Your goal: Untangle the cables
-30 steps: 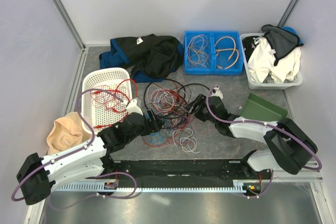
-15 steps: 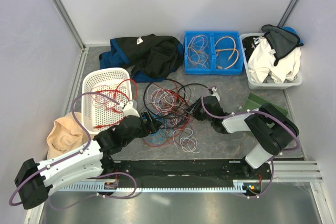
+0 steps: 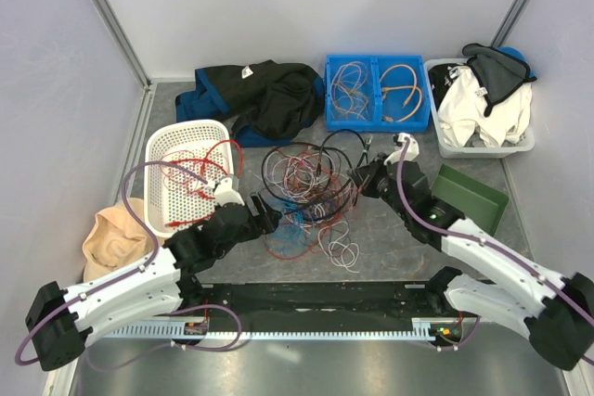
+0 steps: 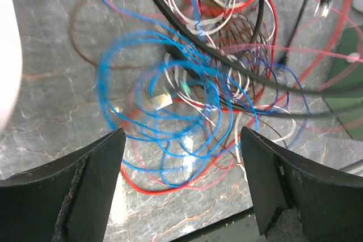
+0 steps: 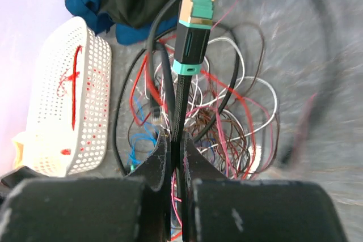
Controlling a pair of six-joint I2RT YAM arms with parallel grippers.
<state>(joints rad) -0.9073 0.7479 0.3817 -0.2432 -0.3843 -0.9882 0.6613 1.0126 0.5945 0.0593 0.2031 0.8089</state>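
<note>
The cables (image 3: 306,187) lie in a tangle of red, black, white and blue wires at mid-table. My right gripper (image 3: 365,177) stands at the tangle's right edge. In the right wrist view this gripper (image 5: 177,147) is shut on a black braided cable (image 5: 180,100), which ends in a teal and black connector (image 5: 195,21) sticking up past the fingertips. My left gripper (image 3: 266,219) is at the tangle's left edge. It (image 4: 181,165) is open over blue wire loops (image 4: 161,117) and a red wire, with nothing held between the fingers.
A white basket (image 3: 167,141) with red wires sits left of the tangle, beside a beige cloth (image 3: 116,234). Behind are dark clothing (image 3: 260,99), a blue bin (image 3: 330,90) of cables and a clothes-filled white bin (image 3: 441,141). A green tray (image 3: 473,194) lies on the right.
My right gripper has shut on the black cable and drawn it up and to the right, with the arm swinging round. The left gripper has edged slightly to the left, still open.
</note>
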